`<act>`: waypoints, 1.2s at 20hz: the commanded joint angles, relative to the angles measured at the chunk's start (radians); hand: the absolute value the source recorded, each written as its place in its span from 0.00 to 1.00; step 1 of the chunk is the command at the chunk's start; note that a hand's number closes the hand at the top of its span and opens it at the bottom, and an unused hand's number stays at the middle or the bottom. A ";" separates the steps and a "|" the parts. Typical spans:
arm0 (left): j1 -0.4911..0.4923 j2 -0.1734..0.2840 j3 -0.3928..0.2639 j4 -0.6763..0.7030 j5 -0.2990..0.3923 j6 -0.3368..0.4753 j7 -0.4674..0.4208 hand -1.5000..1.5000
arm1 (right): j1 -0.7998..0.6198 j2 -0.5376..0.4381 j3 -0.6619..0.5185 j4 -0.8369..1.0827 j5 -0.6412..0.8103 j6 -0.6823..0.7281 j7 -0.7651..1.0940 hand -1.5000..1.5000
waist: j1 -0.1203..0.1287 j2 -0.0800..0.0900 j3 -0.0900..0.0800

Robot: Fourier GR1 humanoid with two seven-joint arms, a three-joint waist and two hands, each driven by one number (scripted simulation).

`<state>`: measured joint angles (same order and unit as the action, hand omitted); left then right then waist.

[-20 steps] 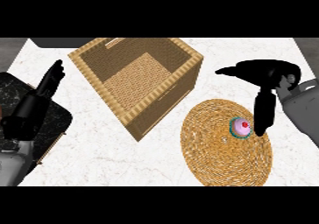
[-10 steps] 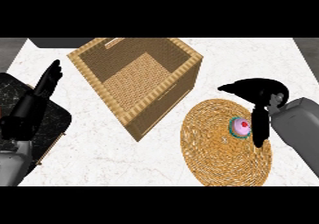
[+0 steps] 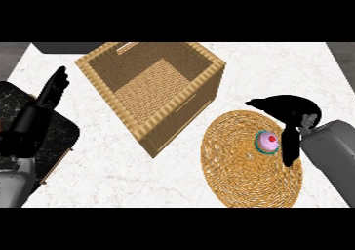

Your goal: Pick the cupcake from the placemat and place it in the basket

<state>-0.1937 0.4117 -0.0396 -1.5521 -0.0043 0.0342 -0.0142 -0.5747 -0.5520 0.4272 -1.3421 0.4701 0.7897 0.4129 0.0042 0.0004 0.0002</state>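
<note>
One cupcake (image 3: 268,142) sits on one round woven placemat (image 3: 245,171). One square wicker basket (image 3: 153,93) stands far left of it. Two black hands show, left hand (image 3: 49,95) and right hand (image 3: 290,113)

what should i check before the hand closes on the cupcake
1. Cupcake on the placemat, upright: ok.
2. Right hand next to the cupcake, thumb down its right side: ok.
3. Fingers curled round the cupcake: not ok, none yet.
4. Thumb lined up opposite the fingers: cannot tell.
5. Basket open, nothing inside: ok.
6. Left hand resting at the left edge, away from the basket: ok.
</note>
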 commanded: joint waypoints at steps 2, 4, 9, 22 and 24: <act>-0.035 -0.016 0.031 0.058 -0.019 -0.037 -0.010 0.50 | -0.020 0.094 0.002 0.069 0.114 -0.034 -0.037 0.00 | 0.001 0.001 0.000; -0.066 -0.043 0.029 0.065 -0.034 -0.018 0.019 0.50 | 0.052 0.044 -0.007 0.071 0.155 -0.093 -0.148 0.00 | -0.003 0.001 0.000; -0.011 -0.056 0.063 0.103 -0.048 -0.059 -0.095 0.50 | 0.101 0.099 -0.066 -0.021 0.159 -0.020 -0.057 0.00 | -0.007 -0.001 0.000; -0.025 -0.060 0.128 0.056 -0.072 -0.127 -0.030 0.50 | 0.127 0.160 -0.100 0.153 0.359 -0.108 -0.204 0.00 | -0.001 0.001 0.000; 0.018 -0.127 0.053 -0.065 -0.124 -0.076 0.054 0.50 | 0.157 0.157 -0.119 0.157 0.369 -0.135 -0.225 0.00 | 0.000 0.000 0.000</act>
<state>-0.1945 0.3238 0.0416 -1.5668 -0.0952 -0.0574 0.0072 -0.4494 -0.4013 0.3196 -1.2267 0.7948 0.7084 0.2315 0.0034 0.0001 0.0001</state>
